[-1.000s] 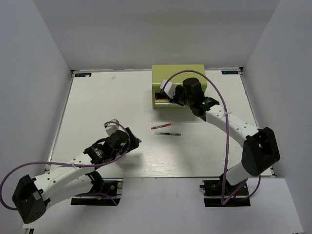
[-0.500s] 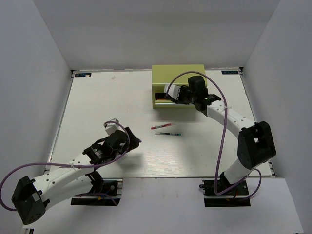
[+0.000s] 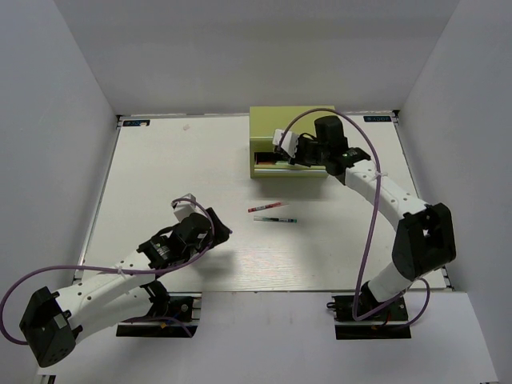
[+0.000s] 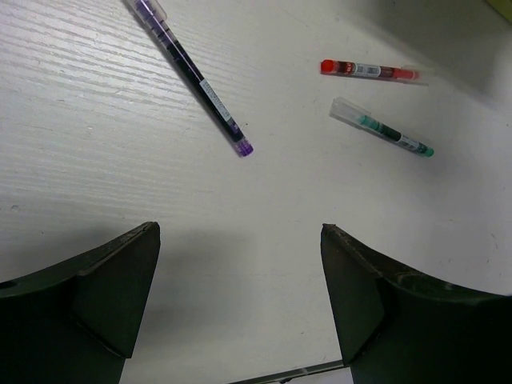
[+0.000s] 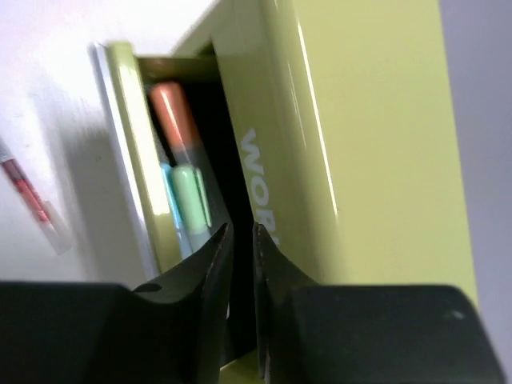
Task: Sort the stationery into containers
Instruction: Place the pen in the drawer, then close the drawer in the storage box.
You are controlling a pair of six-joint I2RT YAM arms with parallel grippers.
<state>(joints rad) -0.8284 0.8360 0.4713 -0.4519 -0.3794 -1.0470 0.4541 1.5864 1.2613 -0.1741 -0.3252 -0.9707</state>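
Note:
The olive-green tool chest (image 3: 292, 128) stands at the back of the table; its lower drawer (image 3: 266, 160) is pulled out a little. In the right wrist view the drawer (image 5: 132, 176) holds an orange-capped marker (image 5: 170, 112), a green-capped marker (image 5: 190, 196) and a light-blue marker (image 5: 168, 188). My right gripper (image 3: 290, 150) (image 5: 240, 232) hangs over the drawer's inner edge by the chest front (image 5: 368, 120), jaws shut and empty. A red pen (image 3: 264, 207) (image 4: 368, 70) and a green pen (image 3: 276, 218) (image 4: 382, 128) lie mid-table. A purple pen (image 4: 192, 72) lies just ahead of my open, empty left gripper (image 3: 218, 228) (image 4: 240, 240).
White walls enclose the table on the left, back and right. The red pen also shows at the left edge of the right wrist view (image 5: 28, 200). The table's near edge (image 4: 280, 374) shows at the bottom of the left wrist view.
My right gripper has shifted right and back, from the drawer's front towards the chest body, and the wrist has turned. The left arm and the pens have not moved.

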